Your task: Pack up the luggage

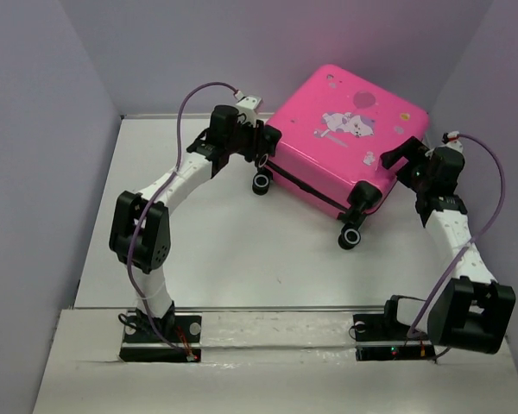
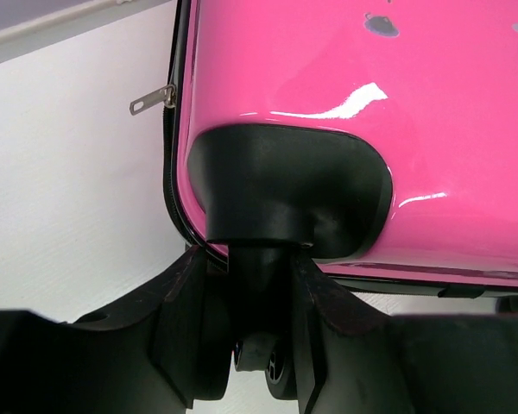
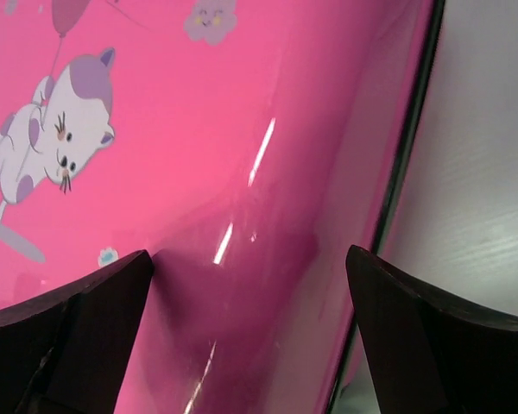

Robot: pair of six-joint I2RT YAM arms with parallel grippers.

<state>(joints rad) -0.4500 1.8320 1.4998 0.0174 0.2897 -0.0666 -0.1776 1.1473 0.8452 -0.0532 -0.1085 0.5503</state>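
Observation:
The hot-pink luggage [image 1: 345, 129] lies closed and flat at the back of the table, its cat print [image 3: 56, 129] facing up. My left gripper [image 1: 261, 151] is at its near-left corner. In the left wrist view the fingers [image 2: 190, 293] press on both sides of the black stem of a corner wheel [image 2: 263, 366], just under the black wheel housing [image 2: 285, 181]. My right gripper [image 1: 397, 159] hangs over the luggage's right edge. Its jaws [image 3: 250, 257] stand wide open above the pink shell [image 3: 198, 129] and the black zipper trim [image 3: 406, 164], holding nothing.
A metal zipper pull [image 2: 151, 101] sticks out from the luggage's left side. Two black wheels [image 1: 262, 182] [image 1: 352, 237] stick out toward the near side. Grey walls close in the white table [image 1: 242, 250] at the left, back and right.

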